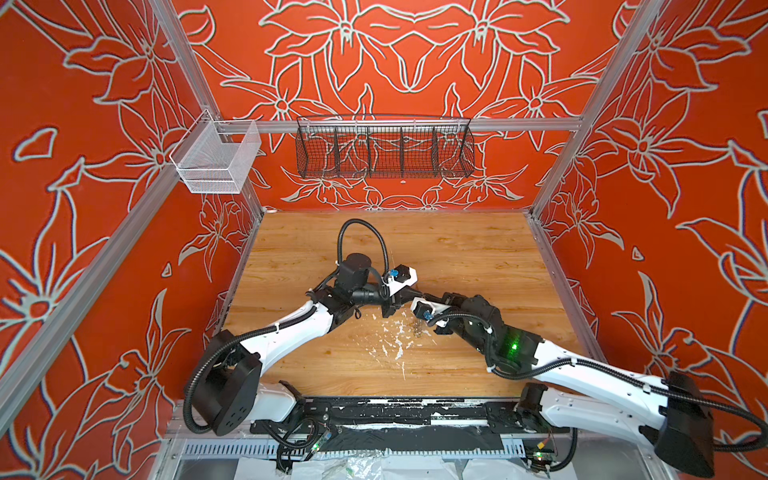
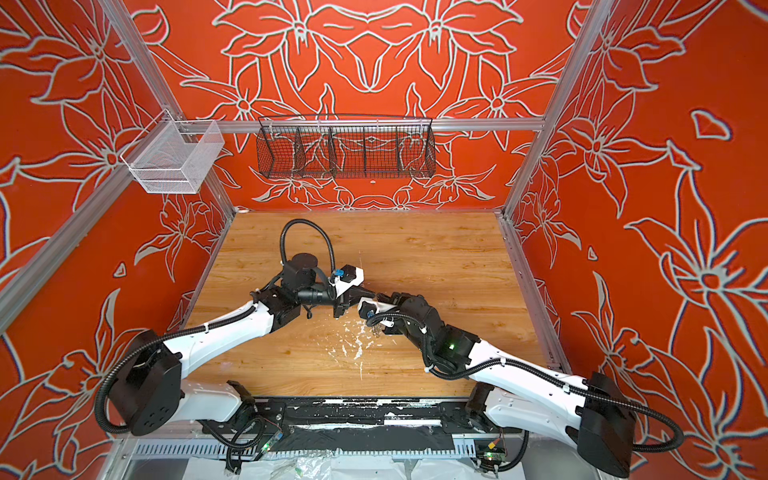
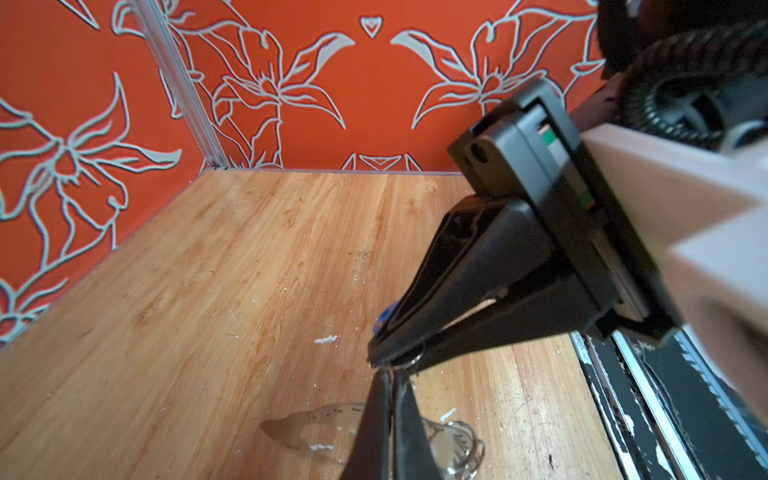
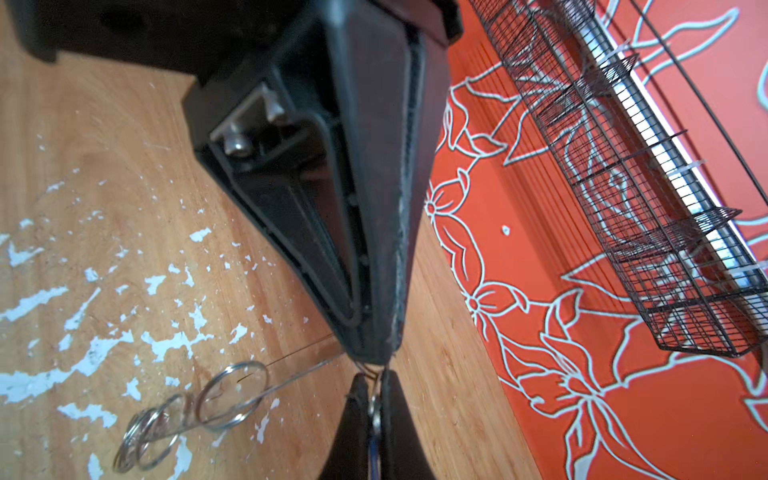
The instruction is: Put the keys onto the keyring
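Note:
My two grippers meet tip to tip above the middle of the wooden table. The left gripper (image 3: 388, 376) (image 1: 409, 300) is shut on the rim of the keyring (image 3: 307, 424), a thin flat ring hanging below it with metal split rings (image 3: 469, 449) on its edge. In the right wrist view the keyring (image 4: 291, 372) shows edge-on, with split rings (image 4: 232, 395) dangling. The right gripper (image 4: 372, 380) (image 3: 376, 353) is shut on a small metal ring (image 4: 375, 415) with a blue tag (image 3: 384, 318). A small split ring (image 3: 409, 361) sits between the two tips.
A black wire basket (image 1: 384, 151) hangs on the back wall and a white mesh basket (image 1: 216, 160) on the left rail. White flecks (image 1: 390, 345) mark the table under the grippers. A black rail (image 1: 395, 415) runs along the front edge.

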You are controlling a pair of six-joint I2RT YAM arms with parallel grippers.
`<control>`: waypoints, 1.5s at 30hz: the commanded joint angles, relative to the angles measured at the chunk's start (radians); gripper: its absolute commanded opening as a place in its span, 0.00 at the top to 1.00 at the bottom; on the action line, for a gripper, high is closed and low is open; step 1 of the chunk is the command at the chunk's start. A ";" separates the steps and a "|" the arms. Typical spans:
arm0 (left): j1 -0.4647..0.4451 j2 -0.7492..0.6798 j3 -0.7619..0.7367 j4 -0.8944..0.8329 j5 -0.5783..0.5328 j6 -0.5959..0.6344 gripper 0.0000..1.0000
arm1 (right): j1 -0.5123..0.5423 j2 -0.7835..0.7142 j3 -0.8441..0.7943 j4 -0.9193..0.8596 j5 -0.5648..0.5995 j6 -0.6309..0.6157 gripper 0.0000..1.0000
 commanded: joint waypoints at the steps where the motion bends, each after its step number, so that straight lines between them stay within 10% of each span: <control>1: 0.013 -0.067 -0.047 0.200 0.081 -0.093 1.00 | -0.040 0.000 -0.021 -0.013 0.026 0.031 1.00; 12: 0.014 -0.080 -0.101 0.342 0.084 -0.175 1.00 | -0.041 0.060 -0.002 -0.018 -0.019 0.035 1.00; 17: 0.014 -0.054 -0.049 0.240 0.068 -0.155 0.98 | -0.041 0.038 -0.012 -0.012 -0.029 0.032 1.00; 25: 0.016 -0.054 -0.015 0.139 0.023 -0.116 0.68 | -0.042 -0.011 -0.012 -0.033 -0.030 0.032 1.00; 45: -0.049 0.022 0.144 -0.189 0.035 0.085 0.64 | -0.042 -0.064 -0.005 -0.050 0.020 0.078 1.00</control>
